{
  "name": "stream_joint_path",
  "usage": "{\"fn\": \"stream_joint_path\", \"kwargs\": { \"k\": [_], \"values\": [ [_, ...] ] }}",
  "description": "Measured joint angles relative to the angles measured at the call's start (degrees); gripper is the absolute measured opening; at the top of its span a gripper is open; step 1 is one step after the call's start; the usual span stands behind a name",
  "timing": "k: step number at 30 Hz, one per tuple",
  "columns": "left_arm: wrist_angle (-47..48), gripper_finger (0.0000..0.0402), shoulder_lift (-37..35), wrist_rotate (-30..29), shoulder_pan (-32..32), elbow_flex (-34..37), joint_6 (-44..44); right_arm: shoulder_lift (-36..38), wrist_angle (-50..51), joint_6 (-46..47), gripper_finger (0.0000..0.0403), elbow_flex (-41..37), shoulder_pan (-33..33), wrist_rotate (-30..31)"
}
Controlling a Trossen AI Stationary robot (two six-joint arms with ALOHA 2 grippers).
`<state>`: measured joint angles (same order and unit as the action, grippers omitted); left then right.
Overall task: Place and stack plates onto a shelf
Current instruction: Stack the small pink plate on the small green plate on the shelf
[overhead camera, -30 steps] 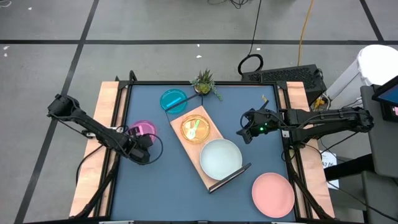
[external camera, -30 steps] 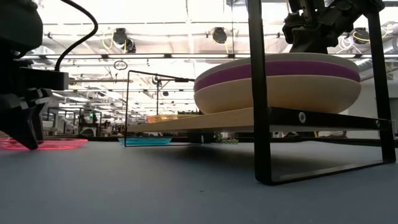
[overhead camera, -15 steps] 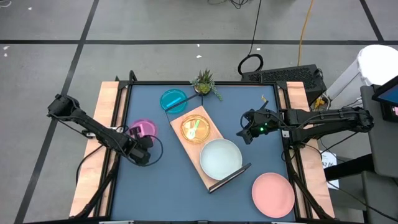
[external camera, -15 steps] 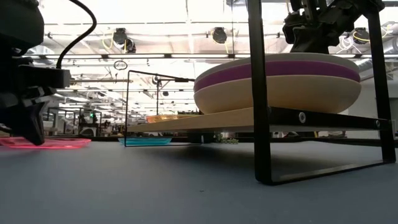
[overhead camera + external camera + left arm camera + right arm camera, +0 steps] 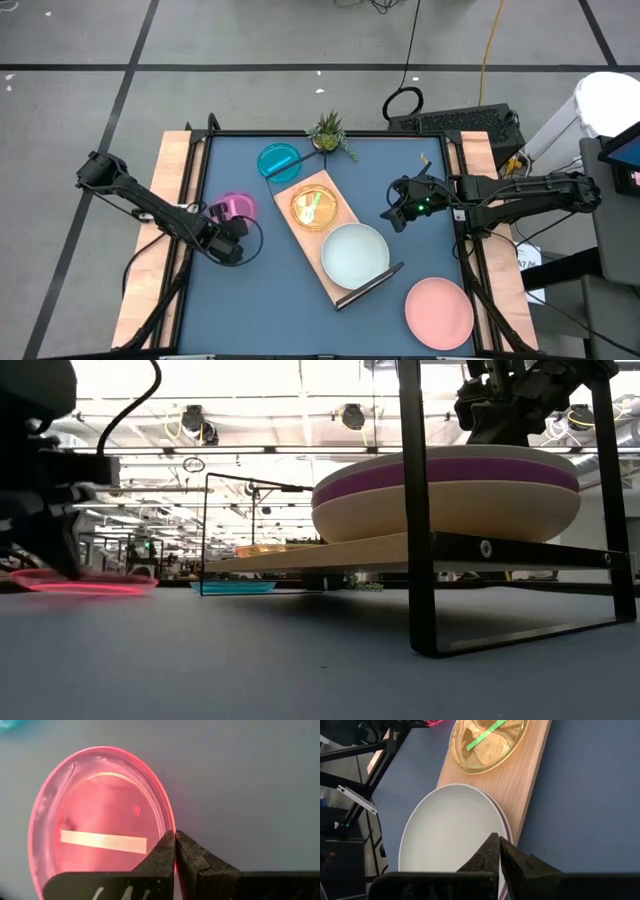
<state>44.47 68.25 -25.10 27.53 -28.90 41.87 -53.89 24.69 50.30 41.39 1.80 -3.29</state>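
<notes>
The shelf (image 5: 338,282) is a wooden board in a black wire frame, lying slantwise mid-table. On it lie an orange plate with a green strip in it (image 5: 314,207) and a stack topped by a pale blue-white plate (image 5: 355,253); the low view shows purple and cream plates (image 5: 445,490) under it. A cyan plate (image 5: 279,161) and a salmon pink plate (image 5: 439,312) lie on the table. My left gripper (image 5: 226,226) is shut on the magenta plate (image 5: 236,205) at the left. To the right of the shelf, my right gripper (image 5: 392,216) hangs shut and holds nothing. My left gripper pinches the magenta plate's rim (image 5: 170,822) between its two fingers, on the plate's near side. The fingers slant down from the table's near left. In the low view the plate (image 5: 90,582) sits a little tilted; whether it is clear of the table, I cannot tell.
A small potted plant (image 5: 328,132) stands at the far edge, near the cyan plate. The shelf's black end frame (image 5: 420,510) rises close to the low camera. Bare blue tabletop lies along the near edge, left of the shelf.
My left gripper has shut on the magenta plate's rim. In the low view the plate has shifted a little sideways and now shows as a tilted ring rather than a flat line. My right arm has kept still.
</notes>
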Motion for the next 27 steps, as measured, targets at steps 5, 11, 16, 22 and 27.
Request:
{"fn": "stream_joint_path", "kwargs": {
  "k": [5, 11, 16, 22, 27],
  "values": [
    [0.84, 0.0004, 0.00, -0.89, 0.00, -3.35, -1.37, 0.00, 0.00, -0.37, 0.0000, 0.00, 0.00, 0.04],
    [2.80, 0.0004, 0.00, -0.94, -0.01, -7.50, -4.24, 0.00, 0.00, -1.64, 0.0000, 0.00, 0.00, 0.13],
    [5.41, 0.0003, 0.00, -0.94, 0.00, -11.46, -9.20, 0.00, 0.00, -1.89, 0.0000, 0.00, 0.00, 0.20],
    [5.53, 0.0003, 0.00, -0.45, 1.48, -15.48, -14.31, 0.00, 0.00, -2.90, 0.0000, 0.00, -0.01, 0.24],
    [5.54, 0.0003, 0.00, -0.40, 3.80, -18.77, -17.53, 0.00, 0.00, -3.23, 0.0000, 0.00, 0.00, 0.44]
  ]
}}
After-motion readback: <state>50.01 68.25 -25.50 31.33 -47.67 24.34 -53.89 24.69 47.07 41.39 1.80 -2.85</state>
